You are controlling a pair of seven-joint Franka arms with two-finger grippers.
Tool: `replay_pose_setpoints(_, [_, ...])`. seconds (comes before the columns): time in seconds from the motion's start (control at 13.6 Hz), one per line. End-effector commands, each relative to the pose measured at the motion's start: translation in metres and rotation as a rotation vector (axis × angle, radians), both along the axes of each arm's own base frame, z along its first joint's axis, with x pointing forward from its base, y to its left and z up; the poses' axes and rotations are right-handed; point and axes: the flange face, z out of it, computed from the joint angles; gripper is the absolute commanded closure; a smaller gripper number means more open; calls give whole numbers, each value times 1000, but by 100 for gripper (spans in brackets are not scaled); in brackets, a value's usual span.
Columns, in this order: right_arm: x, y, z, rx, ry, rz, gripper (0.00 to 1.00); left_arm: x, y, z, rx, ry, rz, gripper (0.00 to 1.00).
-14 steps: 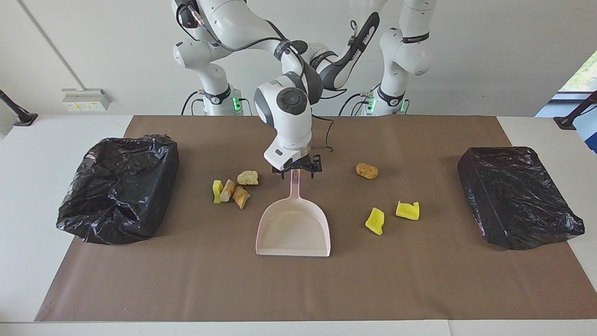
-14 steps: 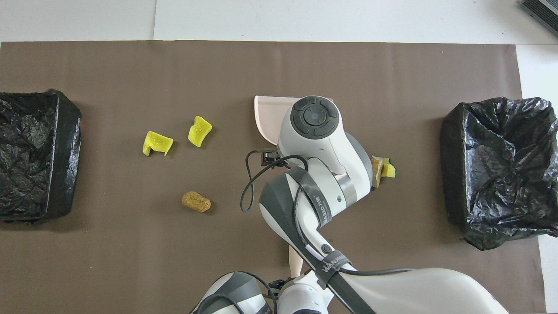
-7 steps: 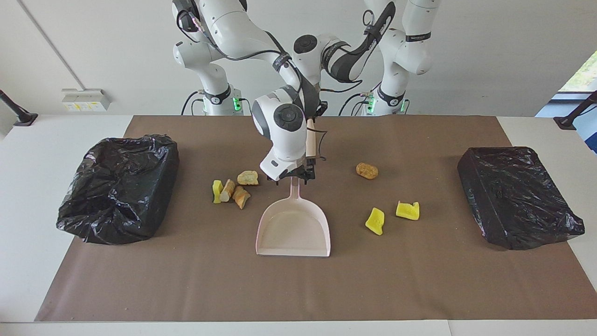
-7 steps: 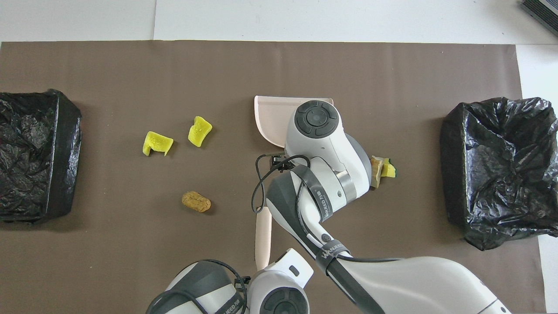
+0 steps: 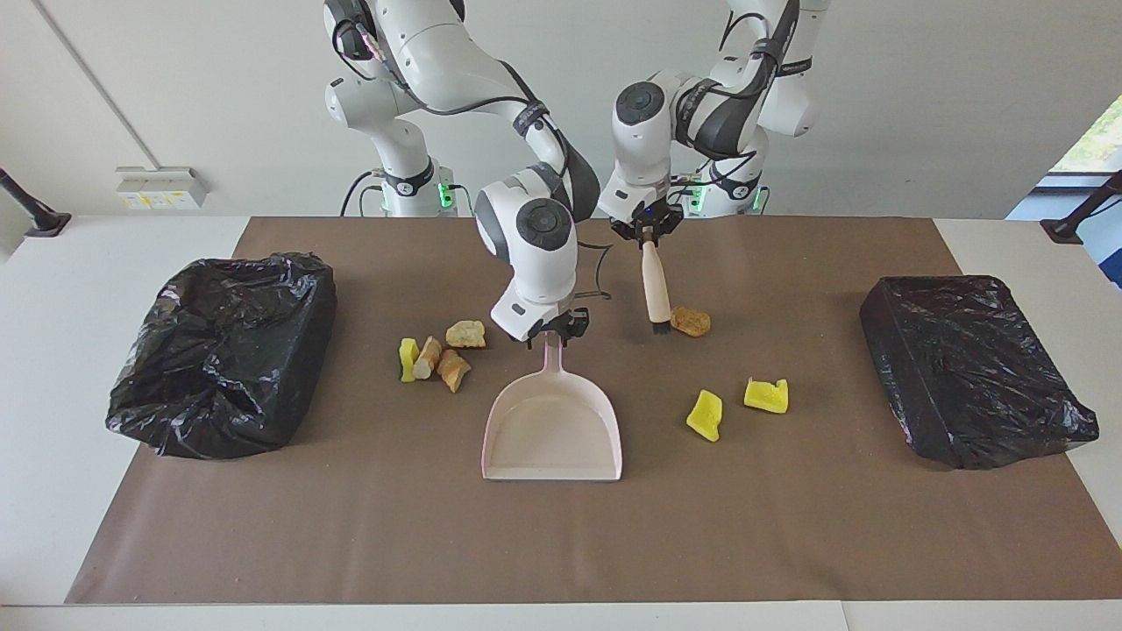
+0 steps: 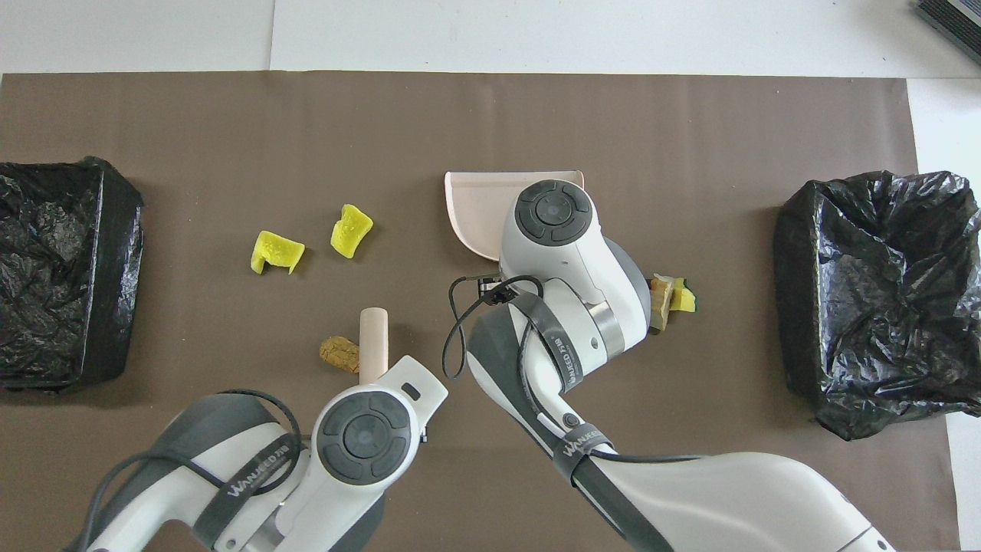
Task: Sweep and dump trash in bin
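Brown mat, frame centre | left gripper (image 5: 646, 230) clamps brush (image 5: 656, 285) beside tan lump (image 5: 690, 321) | right gripper (image 5: 552, 330) at dustpan (image 5: 552, 434) handle, grip unclear | trash (image 5: 436, 355) probably light, soft: sweep, don't pinch.

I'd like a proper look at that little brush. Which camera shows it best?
The facing view: the brush shows whole, from the left claw down to its dark bristles. The overhead view shows only the pale back of its bristle end, the rest hidden under the arm.
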Motion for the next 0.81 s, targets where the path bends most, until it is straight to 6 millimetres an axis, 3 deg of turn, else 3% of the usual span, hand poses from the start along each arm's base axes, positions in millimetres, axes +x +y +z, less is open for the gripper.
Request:
replay_pose_setpoints(0.0, [2,-6,13,-16,-8,23,100,21,53,17,-6,-24,43,100])
replay_pose_setpoints(0.22, [4,-13,22,46,-3,396,100,52,97,9,-26,-79,135,100])
replay_pose_setpoints(0.44, [5,-45,62,76,-21,590,100,84,161,0,-59,-120,177,100])
replay_pose_setpoints(0.66, [-34,-67,82,75,-16,801,100,116,201,-23,-71,-139,189,100])
replay_pose_setpoints(0.74, [-44,-69,81,21,-37,955,100,130,212,-27,-72,-138,174,100])
